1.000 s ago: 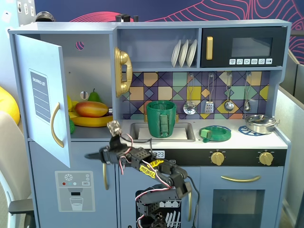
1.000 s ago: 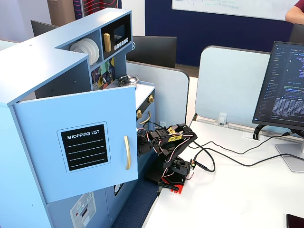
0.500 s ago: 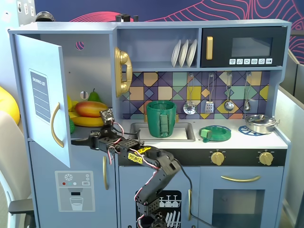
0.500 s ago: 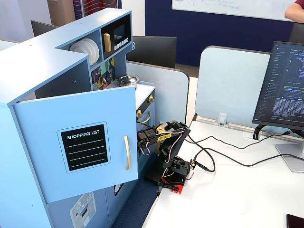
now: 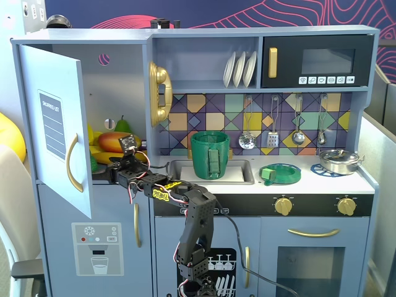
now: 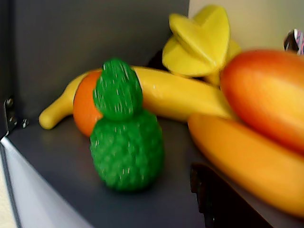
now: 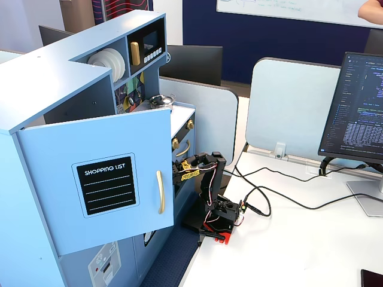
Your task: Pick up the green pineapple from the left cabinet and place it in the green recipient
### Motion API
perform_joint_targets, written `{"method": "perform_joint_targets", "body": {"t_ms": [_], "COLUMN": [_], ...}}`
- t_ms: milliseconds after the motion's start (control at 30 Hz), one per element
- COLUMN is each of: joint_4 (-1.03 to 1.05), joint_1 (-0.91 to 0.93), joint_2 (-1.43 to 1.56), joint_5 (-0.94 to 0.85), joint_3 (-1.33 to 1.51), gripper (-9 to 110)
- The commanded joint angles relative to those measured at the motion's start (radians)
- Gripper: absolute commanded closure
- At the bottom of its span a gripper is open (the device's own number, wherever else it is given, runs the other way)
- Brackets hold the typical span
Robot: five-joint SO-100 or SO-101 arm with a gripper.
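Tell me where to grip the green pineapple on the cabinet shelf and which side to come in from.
Grip the green pineapple across its rounded lower body, coming straight in from the open front. It stands upright, and the banana and orange fruit behind block other approaches; the crown looks narrower.

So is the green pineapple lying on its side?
No, in the wrist view the pineapple stands upright on the shelf, its leafy top pointing up in front of the banana.
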Motion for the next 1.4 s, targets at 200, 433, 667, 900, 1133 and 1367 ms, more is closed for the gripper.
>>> {"method": "perform_joint_targets", "body": {"t_ms": [200,433,667,900,1133,1367], "joint_4": [-0.028,-0.018,-0.005,0.049,0.086,0.120], "joint_1": [0.020,0.003,0.000,-0.008,-0.014,-0.037], "joint_2": [-0.130,-0.236,-0.325,-0.431,-0.528,-0.600], "joint_5": [-0.046,-0.046,-0.048,-0.044,-0.035,-0.015], "joint_3": [-0.238,-0.354,-0.426,-0.558,-0.683,-0.770], "gripper": [43,44,44,45,46,49]}}
